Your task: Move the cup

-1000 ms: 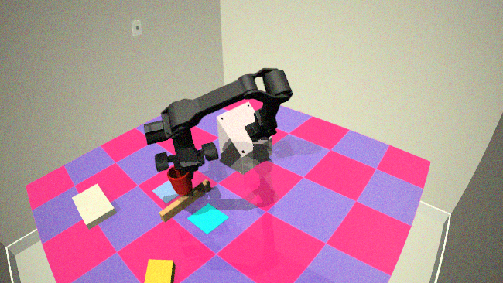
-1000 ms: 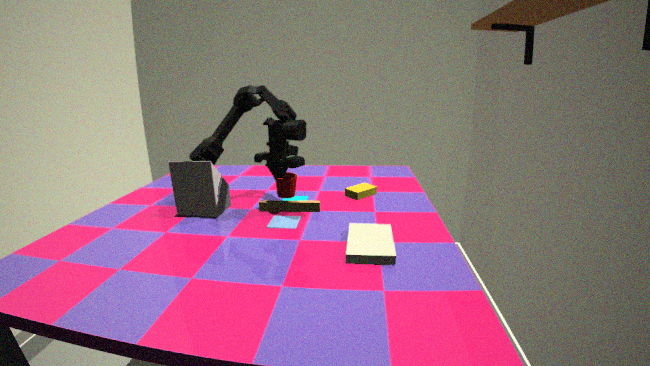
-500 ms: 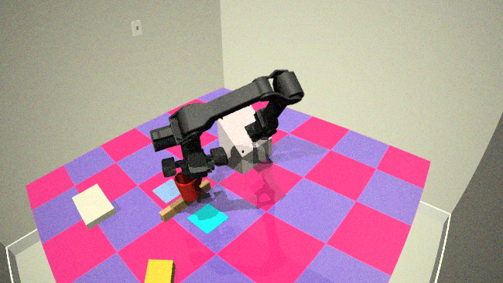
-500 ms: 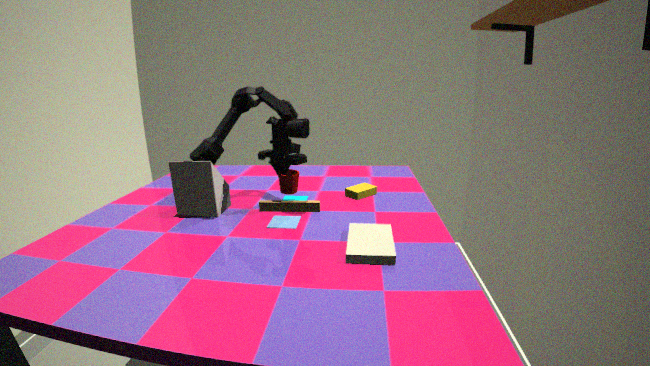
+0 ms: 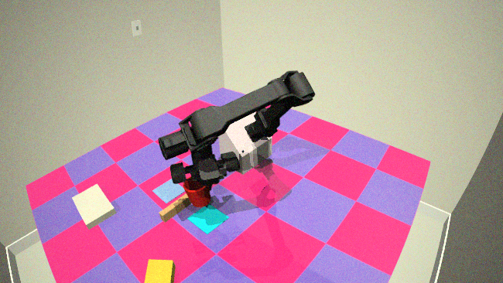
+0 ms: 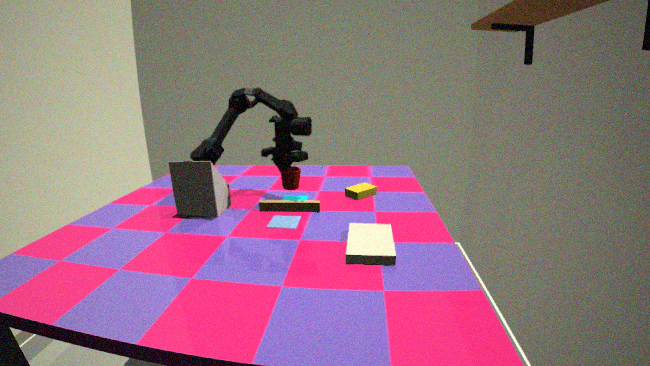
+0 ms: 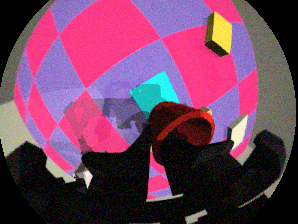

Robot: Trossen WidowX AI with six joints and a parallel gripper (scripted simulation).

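The red cup (image 5: 198, 195) (image 6: 291, 179) (image 7: 172, 117) hangs upright, or nearly so, above the table near the cyan pad. My gripper (image 5: 207, 185) (image 6: 286, 170) (image 7: 152, 128) points down and is shut on the cup's wall at the rim. The cyan pad (image 5: 207, 225) (image 6: 296, 198) (image 7: 166, 82) lies flat on the table, partly under the arm's shadow. The light blue pad (image 5: 167, 192) (image 6: 284, 222) lies beyond the wooden bar in the top view and has nothing on it. No marbles can be made out in the dark inside of the cup.
A wooden bar (image 5: 169, 213) (image 6: 290, 206) lies between the two pads, partly behind the cup in the top view. A cream block (image 5: 93, 202) (image 6: 370, 241) (image 7: 238, 131) and a yellow block (image 5: 159, 271) (image 6: 361, 190) (image 7: 220, 34) lie farther off. A grey-white box (image 5: 249, 148) (image 6: 194, 190) stands near the arm.
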